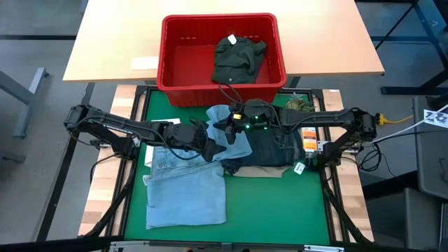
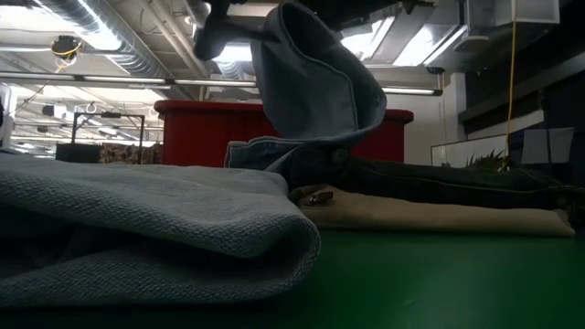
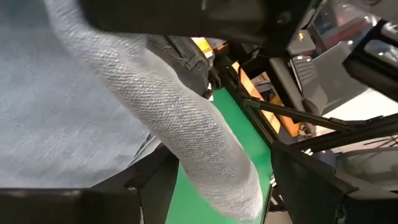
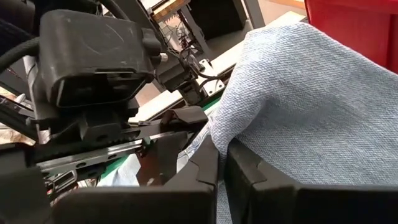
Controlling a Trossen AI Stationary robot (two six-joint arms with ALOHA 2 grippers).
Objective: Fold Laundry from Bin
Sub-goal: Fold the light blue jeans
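Observation:
The light blue jeans (image 1: 185, 189) lie spread on the left half of the green mat (image 1: 280, 210). One end of them (image 1: 222, 117) is raised near the mat's middle, with my right gripper (image 4: 221, 171) shut on it. My left gripper (image 1: 210, 143) stands open just beside it, and a rolled fold of the denim (image 3: 186, 124) runs between its fingers. Folded dark navy jeans (image 1: 276, 147) rest on beige trousers (image 2: 430, 215) to the right. The red bin (image 1: 168, 63) stands behind the mat with a dark olive piece (image 1: 238, 56) lying in it. My right gripper pinches an edge of the light blue jeans' raised end (image 4: 231, 142) between its two shut fingers, coming from the table's right, nearly level. The denim drapes down from the hold (image 2: 315, 87), slack, onto the rest of the jeans on the mat. My left gripper has the denim fold between its open fingers; whether they touch it I cannot tell.
A wooden table (image 1: 105, 49) carries the bin and a white label (image 1: 145, 63). A camouflage-patterned piece (image 1: 297, 103) lies at the mat's far right corner. Bare green mat shows at the near right. Metal frame rails border the mat on both sides.

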